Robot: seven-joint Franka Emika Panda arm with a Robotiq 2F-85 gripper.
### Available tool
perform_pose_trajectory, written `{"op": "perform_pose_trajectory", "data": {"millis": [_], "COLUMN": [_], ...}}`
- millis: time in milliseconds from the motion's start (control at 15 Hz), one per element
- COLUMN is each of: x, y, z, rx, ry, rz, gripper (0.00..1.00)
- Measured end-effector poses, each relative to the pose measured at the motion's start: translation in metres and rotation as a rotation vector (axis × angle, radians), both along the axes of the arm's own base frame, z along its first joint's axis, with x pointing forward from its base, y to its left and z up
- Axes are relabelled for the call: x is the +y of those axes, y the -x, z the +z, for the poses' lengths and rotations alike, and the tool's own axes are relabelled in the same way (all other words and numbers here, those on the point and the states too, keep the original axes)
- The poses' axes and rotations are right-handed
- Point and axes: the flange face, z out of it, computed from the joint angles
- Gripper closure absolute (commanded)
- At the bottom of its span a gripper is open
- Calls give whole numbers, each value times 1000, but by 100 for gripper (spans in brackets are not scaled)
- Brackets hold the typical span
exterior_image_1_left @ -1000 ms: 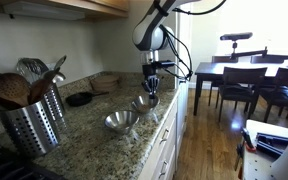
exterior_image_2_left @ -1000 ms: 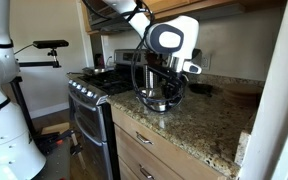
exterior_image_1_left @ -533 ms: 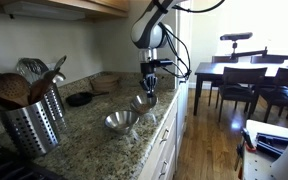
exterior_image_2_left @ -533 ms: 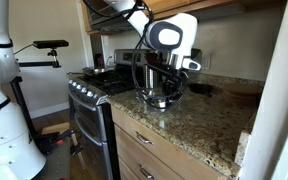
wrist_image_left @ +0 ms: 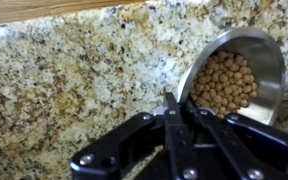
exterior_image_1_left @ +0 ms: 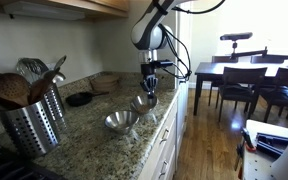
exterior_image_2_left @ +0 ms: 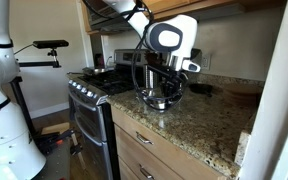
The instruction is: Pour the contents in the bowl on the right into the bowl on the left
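A steel bowl (wrist_image_left: 246,50) holding brown pellets (wrist_image_left: 224,85) shows at the right of the wrist view on the granite counter. My gripper (wrist_image_left: 170,103) is shut, its fingertips pinching this bowl's near rim. In an exterior view the gripper (exterior_image_1_left: 150,91) hangs straight down onto the right bowl (exterior_image_1_left: 144,103). The empty steel bowl (exterior_image_1_left: 120,121) sits beside it, nearer the camera. In an exterior view the gripper (exterior_image_2_left: 166,86) and the arm hide most of both bowls (exterior_image_2_left: 160,101).
A steel utensil holder (exterior_image_1_left: 29,125) with wooden spoons stands at the near left. A dark dish (exterior_image_1_left: 80,98) and a basket (exterior_image_1_left: 106,80) sit by the wall. A stove (exterior_image_2_left: 94,85) adjoins the counter. The counter edge (exterior_image_1_left: 162,130) runs close to the bowls.
The gripper and wrist rose very slightly between one second ago and half a second ago. Nothing has moved since then.
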Motion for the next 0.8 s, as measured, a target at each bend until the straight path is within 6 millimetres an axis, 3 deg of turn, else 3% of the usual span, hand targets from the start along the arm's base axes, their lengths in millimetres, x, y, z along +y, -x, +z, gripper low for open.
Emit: {"op": "perform_pose_trajectory", "data": {"millis": [133, 733, 800], "x": [0, 0, 0], "y": [1, 4, 4], "z": [-5, -25, -25], "rx": [9, 44, 45], "ry": [1, -2, -2], "rz": [2, 3, 3], "gripper": [60, 3, 1]}}
